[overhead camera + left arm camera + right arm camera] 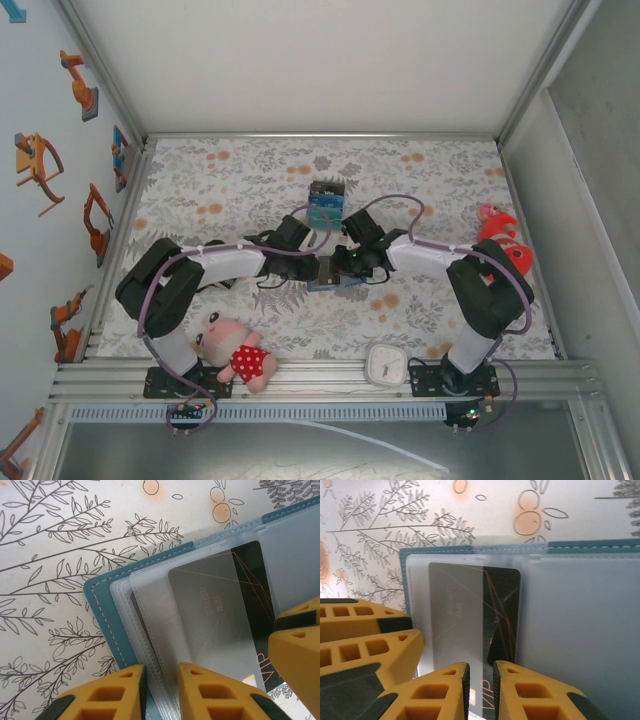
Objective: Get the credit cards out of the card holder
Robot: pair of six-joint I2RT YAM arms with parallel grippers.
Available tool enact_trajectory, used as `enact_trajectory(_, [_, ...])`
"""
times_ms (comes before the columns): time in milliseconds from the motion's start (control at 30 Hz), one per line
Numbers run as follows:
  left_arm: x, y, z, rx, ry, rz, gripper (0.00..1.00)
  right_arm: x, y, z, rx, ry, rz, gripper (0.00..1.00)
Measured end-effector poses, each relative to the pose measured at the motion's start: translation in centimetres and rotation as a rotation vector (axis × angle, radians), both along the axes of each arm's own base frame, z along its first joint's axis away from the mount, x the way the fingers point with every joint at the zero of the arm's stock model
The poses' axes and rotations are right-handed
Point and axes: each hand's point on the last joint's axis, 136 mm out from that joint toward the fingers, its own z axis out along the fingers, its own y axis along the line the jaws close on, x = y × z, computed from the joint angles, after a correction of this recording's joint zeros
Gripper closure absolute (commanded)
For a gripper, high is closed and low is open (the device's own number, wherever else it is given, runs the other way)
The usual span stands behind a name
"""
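Note:
The steel-blue card holder (333,281) lies open on the floral cloth between both arms, its clear sleeves (150,605) fanned over the cover (100,611). A black credit card (501,605) marked VIP sits partly under a frosted sleeve. My left gripper (161,674) is nearly shut, and the sleeve edges run through the narrow gap at its tips. My right gripper (480,672) is nearly shut too, its tips on the near end of the black card (250,575). Farther back lies a small stack of black and blue cards (326,200).
A plush doll in a red dress (238,352) and a white round object (385,365) lie at the near edge. A red toy (505,240) sits at the right. The right gripper's finger (297,650) stands close beside the left one's.

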Motion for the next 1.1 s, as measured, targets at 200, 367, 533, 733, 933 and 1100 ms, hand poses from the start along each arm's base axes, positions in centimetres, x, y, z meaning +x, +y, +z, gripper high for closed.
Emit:
enact_trajectory(200, [0.0, 0.0, 0.0, 0.022, 0.004, -0.012, 0.80, 0.1, -0.5, -0.5, 0.012, 0.012, -0.023, 0.80])
enact_trajectory(367, [0.0, 0.0, 0.0, 0.026, 0.006, -0.016, 0.81, 0.1, -0.6, -0.8, 0.035, 0.018, -0.036, 0.79])
enact_trajectory(533, [0.0, 0.0, 0.0, 0.029, 0.007, -0.017, 0.83, 0.2, -0.7, -1.0, 0.063, 0.027, -0.053, 0.79])
enact_trajectory(733, [0.0, 0.0, 0.0, 0.031, 0.010, -0.018, 0.84, 0.2, -0.8, -0.8, 0.100, 0.031, -0.068, 0.78])
enact_trajectory(933, [0.0, 0.0, 0.0, 0.033, 0.011, -0.018, 0.84, 0.0, -0.8, 0.0, 0.132, 0.021, -0.065, 0.77])
enact_trajectory(1100, [0.0, 0.0, 0.0, 0.036, 0.011, -0.021, 0.84, 0.2, -0.9, 0.5, 0.141, 0.013, -0.069, 0.77])
